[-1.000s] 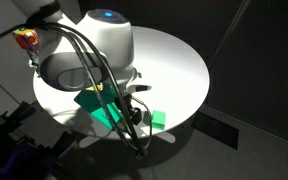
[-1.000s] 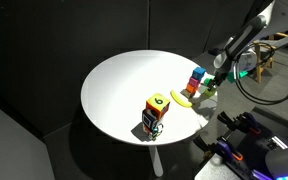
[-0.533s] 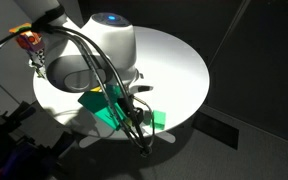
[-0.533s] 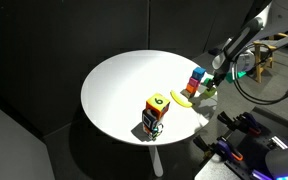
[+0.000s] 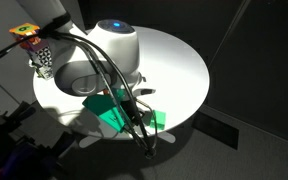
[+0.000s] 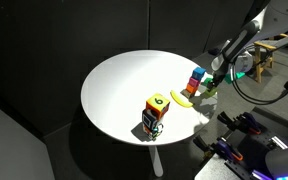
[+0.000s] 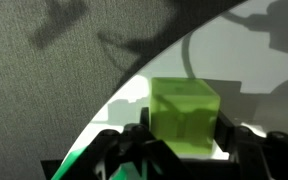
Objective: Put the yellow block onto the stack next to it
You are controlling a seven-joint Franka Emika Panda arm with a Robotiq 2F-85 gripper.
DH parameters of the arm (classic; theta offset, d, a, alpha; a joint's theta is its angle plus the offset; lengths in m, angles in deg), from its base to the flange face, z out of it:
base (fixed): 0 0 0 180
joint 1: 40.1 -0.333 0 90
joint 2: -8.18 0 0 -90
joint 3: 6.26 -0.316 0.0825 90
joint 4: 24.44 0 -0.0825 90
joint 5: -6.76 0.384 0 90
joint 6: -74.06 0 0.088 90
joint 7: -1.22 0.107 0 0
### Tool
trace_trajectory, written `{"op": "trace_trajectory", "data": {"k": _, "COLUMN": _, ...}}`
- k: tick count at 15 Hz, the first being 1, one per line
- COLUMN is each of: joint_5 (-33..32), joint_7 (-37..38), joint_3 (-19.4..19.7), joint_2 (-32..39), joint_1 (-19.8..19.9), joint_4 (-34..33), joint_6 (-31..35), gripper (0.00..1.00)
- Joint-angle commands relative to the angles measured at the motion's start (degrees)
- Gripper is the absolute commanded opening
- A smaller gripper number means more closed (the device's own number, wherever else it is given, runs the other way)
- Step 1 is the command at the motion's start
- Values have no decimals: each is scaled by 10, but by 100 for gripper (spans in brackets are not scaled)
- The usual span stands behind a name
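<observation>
The yellow block (image 7: 184, 115), a pale yellow-green cube, fills the middle of the wrist view. It rests on the white table (image 7: 254, 60) near its curved edge. My gripper (image 7: 184, 135) is closing on it, with a dark finger (image 7: 144, 128) by its left face and another by its right. In an exterior view my gripper (image 6: 210, 88) is low at the table's rim, right beside the stack (image 6: 196, 78), an upright column with a blue cube above pink and orange ones. The stack does not show in the wrist view.
A curved yellow banana-shaped piece (image 6: 182, 98) lies next to the stack. A patterned multicoloured object (image 6: 156, 113) stands near the round table's (image 6: 114, 85) front edge. The arm and its cables (image 5: 99, 50) cover much of the table top. Dark floor surrounds the table.
The jaws are closing from wide open onto the yellow block. The arm has barely shifted; stack and other objects stay put.
</observation>
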Motion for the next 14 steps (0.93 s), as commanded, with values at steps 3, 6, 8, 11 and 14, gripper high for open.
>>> {"op": "trace_trajectory", "data": {"k": 3, "joint_5": -27, "joint_7": 48, "joint_3": 31, "joint_2": -6, "joint_1": -18, "joint_4": -9, "joint_6": -5, "gripper": 30}}
{"op": "trace_trajectory", "data": {"k": 6, "joint_5": -29, "joint_7": 60, "joint_3": 42, "joint_2": -22, "joint_1": -22, "joint_4": -3, "joint_6": -14, "gripper": 26}}
{"op": "trace_trajectory", "data": {"k": 8, "joint_5": -31, "joint_7": 62, "joint_3": 46, "joint_2": -33, "joint_1": -25, "joint_4": 0, "joint_6": -23, "gripper": 25}}
{"op": "trace_trajectory", "data": {"k": 11, "joint_5": -33, "joint_7": 63, "joint_3": 47, "joint_2": -57, "joint_1": -27, "joint_4": 3, "joint_6": -53, "gripper": 25}}
{"op": "trace_trajectory", "data": {"k": 14, "joint_5": -33, "joint_7": 66, "joint_3": 50, "joint_2": -82, "joint_1": -33, "joint_4": 4, "joint_6": -88, "gripper": 25}}
